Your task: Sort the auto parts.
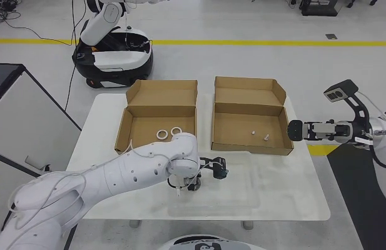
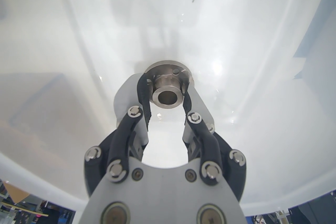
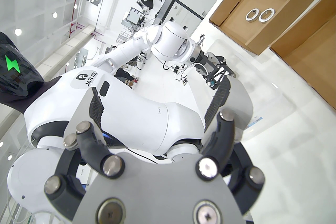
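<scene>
L gripper [image 2: 166, 95] clamps metal flanged bushing [image 2: 167, 82] in clear plastic tray [image 2: 78, 51].
R gripper [image 3: 160, 93] spread, empty. Cardboard box [image 1: 142, 128] w/ two white rings [image 1: 169, 132]; second box [image 1: 233, 131], two small parts [image 1: 260, 134].

Silver bushing [image 2: 166, 89], white tray [image 2: 236, 12], white rings [image 1: 161, 134], brown boxes [image 1: 160, 94].

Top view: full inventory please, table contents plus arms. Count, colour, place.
table: 1, white, under everything
left box: 1, brown cardboard, open, far side
right box: 1, brown cardboard, open, beside it
rings: 2, white, in left box
small parts: 2, pale, in right box
tray: 1, clear, near side
metal bushing: 1, silver, on tray floor
left end effector: closed on metal bushing
right end effector: open, beside right box
</scene>
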Action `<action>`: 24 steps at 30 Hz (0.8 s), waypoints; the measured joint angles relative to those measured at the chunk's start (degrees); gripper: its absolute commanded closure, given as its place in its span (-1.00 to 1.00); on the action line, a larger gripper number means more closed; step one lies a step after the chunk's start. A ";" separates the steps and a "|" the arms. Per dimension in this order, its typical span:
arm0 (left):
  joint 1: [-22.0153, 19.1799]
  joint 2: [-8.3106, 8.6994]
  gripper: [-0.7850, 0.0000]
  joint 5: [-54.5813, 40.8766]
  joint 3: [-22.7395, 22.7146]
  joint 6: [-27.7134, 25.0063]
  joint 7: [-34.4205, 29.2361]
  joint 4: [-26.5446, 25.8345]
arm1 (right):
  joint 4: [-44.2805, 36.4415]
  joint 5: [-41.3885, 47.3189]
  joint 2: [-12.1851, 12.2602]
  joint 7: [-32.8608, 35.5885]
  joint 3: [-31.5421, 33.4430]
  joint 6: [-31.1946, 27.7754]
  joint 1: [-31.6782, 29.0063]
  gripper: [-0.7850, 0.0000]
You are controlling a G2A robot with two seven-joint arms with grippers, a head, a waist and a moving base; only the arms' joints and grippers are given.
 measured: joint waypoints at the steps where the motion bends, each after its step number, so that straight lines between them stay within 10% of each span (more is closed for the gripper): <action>1: 0.00 -0.02 1.00 0.09 0.00 -0.01 0.01 0.05 | 0.00 0.00 0.00 0.00 0.00 0.00 0.00 -1.00; 24: -7.26 3.74 1.00 -3.57 -8.97 4.04 -4.05 -13.36 | 0.00 0.00 0.00 0.00 0.00 0.00 0.00 -1.00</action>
